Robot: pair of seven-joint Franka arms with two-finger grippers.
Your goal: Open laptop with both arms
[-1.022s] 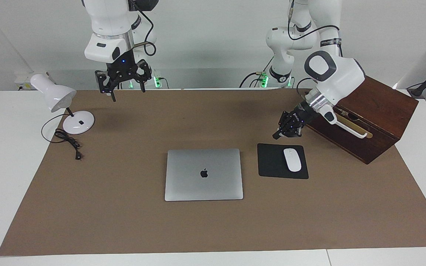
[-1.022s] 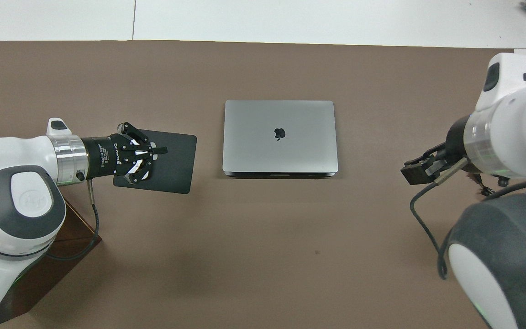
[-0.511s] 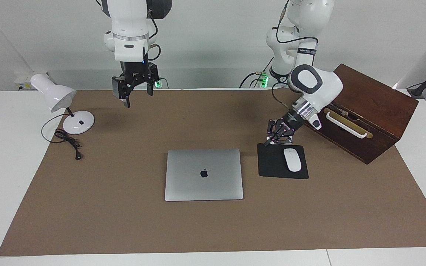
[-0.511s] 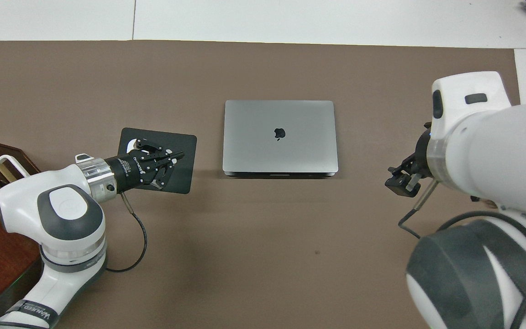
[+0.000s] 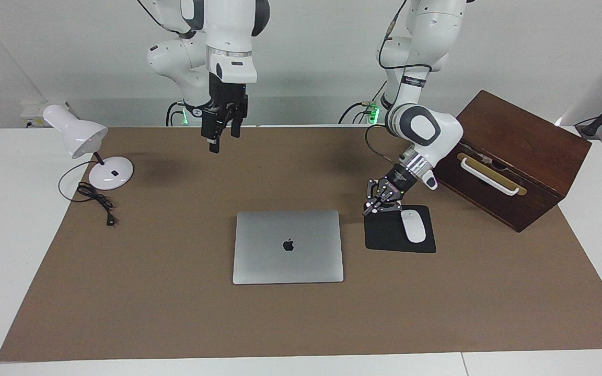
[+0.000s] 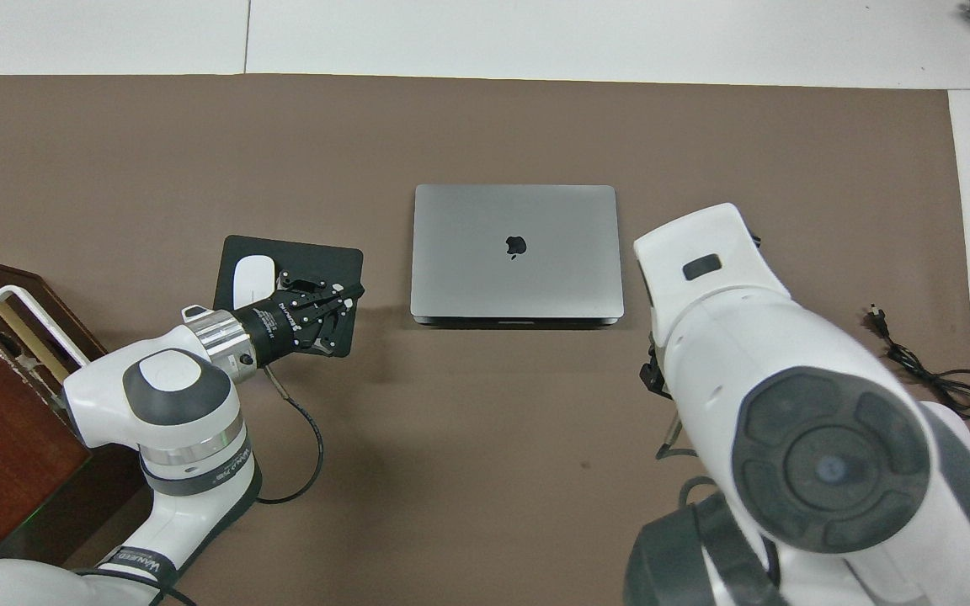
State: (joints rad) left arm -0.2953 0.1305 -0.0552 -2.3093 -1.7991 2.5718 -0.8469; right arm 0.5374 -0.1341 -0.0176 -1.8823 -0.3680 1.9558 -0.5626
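Both grippers have moved toward the laptop (image 5: 288,246), which lies shut on the brown mat (image 5: 175,313). From overhead, the right arm's bulk hides its gripper. Facing, the right gripper (image 5: 221,137) hangs high, fingers parted, empty. The left gripper (image 5: 378,204) hovers over the mouse pad (image 5: 384,237) beside the laptop; its finger spread cannot be told.

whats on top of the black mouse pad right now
A white mouse lies on the mouse pad. The left gripper hangs low over the pad's corner nearest the robots and the laptop, hiding that corner in the facing view; contact cannot be told.
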